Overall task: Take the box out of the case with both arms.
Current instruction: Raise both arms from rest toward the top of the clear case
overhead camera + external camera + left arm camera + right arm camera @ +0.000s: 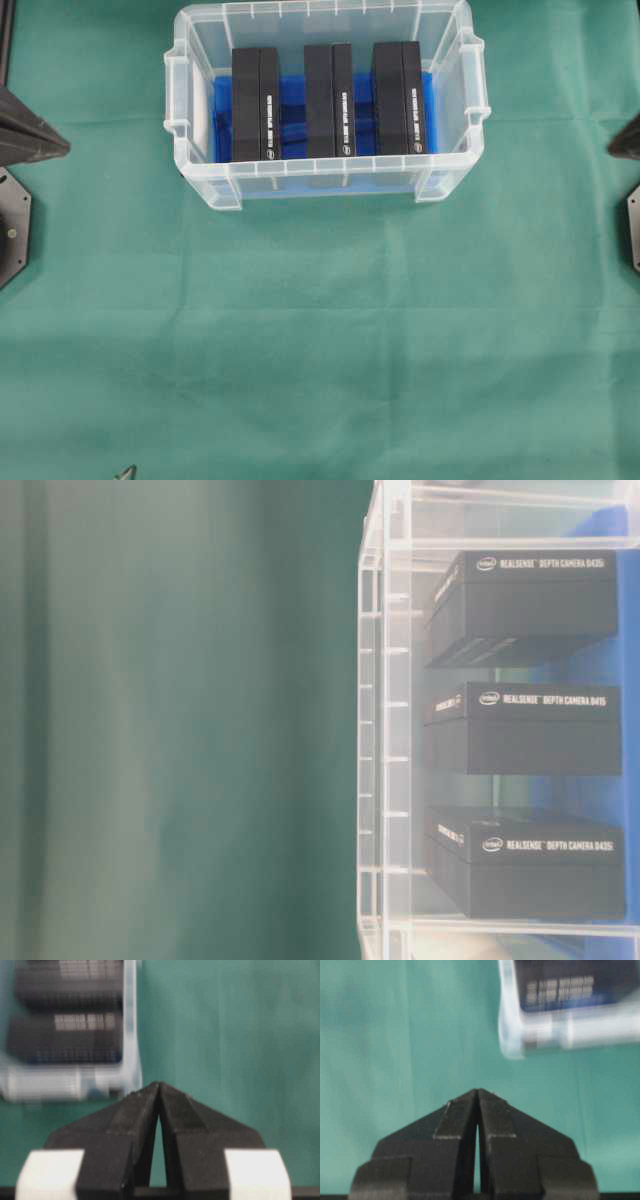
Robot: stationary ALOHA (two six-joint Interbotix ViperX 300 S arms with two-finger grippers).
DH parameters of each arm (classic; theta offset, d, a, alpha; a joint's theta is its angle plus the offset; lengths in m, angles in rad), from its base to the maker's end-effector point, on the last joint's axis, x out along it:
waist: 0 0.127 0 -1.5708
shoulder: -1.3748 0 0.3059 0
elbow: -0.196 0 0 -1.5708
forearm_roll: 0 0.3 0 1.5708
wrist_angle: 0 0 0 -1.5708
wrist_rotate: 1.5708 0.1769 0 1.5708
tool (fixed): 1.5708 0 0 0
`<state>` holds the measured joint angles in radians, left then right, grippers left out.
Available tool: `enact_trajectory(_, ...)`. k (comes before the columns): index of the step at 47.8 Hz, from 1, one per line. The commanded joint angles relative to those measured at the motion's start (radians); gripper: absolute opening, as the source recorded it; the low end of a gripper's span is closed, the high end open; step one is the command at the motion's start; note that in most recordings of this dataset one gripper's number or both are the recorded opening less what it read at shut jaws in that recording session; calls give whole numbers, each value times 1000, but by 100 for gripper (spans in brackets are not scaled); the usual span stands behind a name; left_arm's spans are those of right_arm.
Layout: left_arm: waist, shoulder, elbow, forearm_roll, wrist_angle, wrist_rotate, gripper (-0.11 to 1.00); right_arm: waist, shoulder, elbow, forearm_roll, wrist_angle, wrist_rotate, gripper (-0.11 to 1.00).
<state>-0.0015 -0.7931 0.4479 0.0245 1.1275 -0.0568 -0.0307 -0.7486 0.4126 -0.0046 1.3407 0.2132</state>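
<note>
Currently both my claws, left claw (159,1091) and right claw (477,1096), are clenched empty over the green desk (320,350); black rectangular boxes (328,100) sit in the clear plastic case (325,185) ahead. I'd open both before reaching in.

Three black boxes (327,100) stand on edge, side by side, inside my clear rimmed case (200,175), on its blue lining.

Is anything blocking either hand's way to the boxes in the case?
Nothing lies on the cloth between either hand and the case. Only its clear walls enclose the three boxes; the top is open, with no lid. The left hand and right hand are shut, short of the case.
</note>
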Motion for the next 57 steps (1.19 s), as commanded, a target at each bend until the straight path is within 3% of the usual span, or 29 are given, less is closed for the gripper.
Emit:
enact_trajectory(1,-14,37,-60,-2,137,-29,0,-2,28,-44,-2,133,8,0)
enact_trajectory(7,-34,72,-87,-2,264,-89,0,-2,52,-63,-2,210,11,0)
enact_trajectory(18,-37,75,-89,-2,278,-166,0,-2,71,-63,-9,209,17,0)
enact_trajectory(26,-35,74,-87,3,279,-321,0,-2,77,-63,-17,215,91,0)
enact_trajectory(33,-37,71,-87,5,278,-505,0,-2,80,-63,-15,216,284,0)
enact_trajectory(36,-35,74,-89,5,279,-597,0,-3,80,-64,-18,216,419,0)
enact_trajectory(45,-37,89,-94,6,285,-1000,0,-6,78,-64,-44,218,830,0)
enact_trajectory(50,-35,87,-92,8,293,-1224,0,-6,80,-63,-97,216,1054,0)
enact_trajectory(53,-37,86,-92,9,298,-1307,0,-6,80,-63,-114,216,1150,0)
enact_trajectory(57,-35,89,-94,15,298,-1348,0,-6,78,-64,-117,218,1243,0)
